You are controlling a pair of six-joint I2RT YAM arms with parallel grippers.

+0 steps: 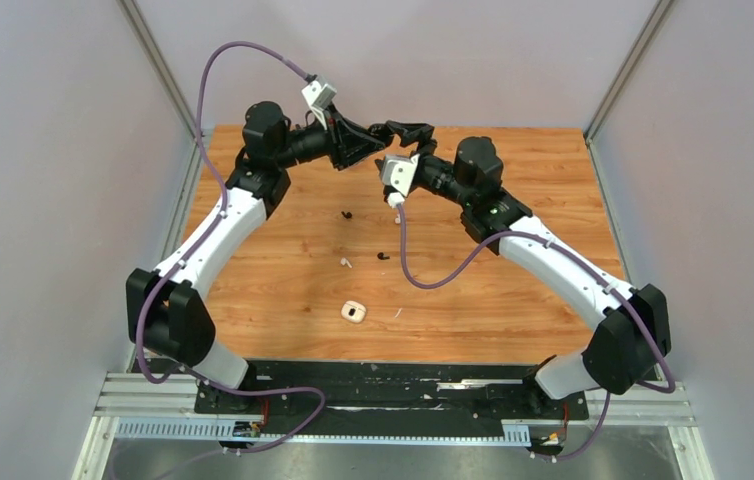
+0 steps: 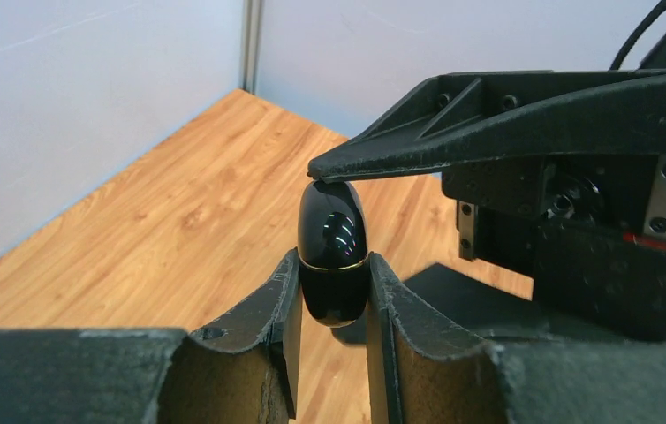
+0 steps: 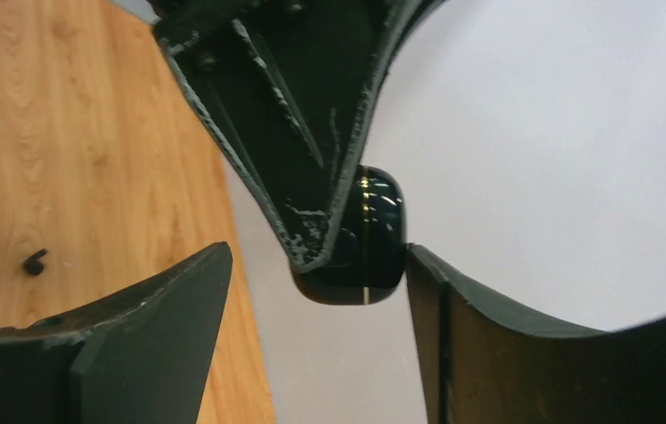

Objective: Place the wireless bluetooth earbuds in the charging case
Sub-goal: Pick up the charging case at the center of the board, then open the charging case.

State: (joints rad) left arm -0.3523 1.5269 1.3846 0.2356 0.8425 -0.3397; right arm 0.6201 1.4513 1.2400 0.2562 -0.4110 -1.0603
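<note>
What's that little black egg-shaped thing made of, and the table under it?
The black case looks like glossy hard plastic: it mirrors bright highlights, and a thin gold line, maybe metal trim, rings it. The table looks like wood or wood-print laminate: plank grain, matte sheen.

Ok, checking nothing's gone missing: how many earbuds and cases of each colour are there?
Black buds: 2
White buds: 2
Black case: 1
White case: 1
Total: 6
</note>
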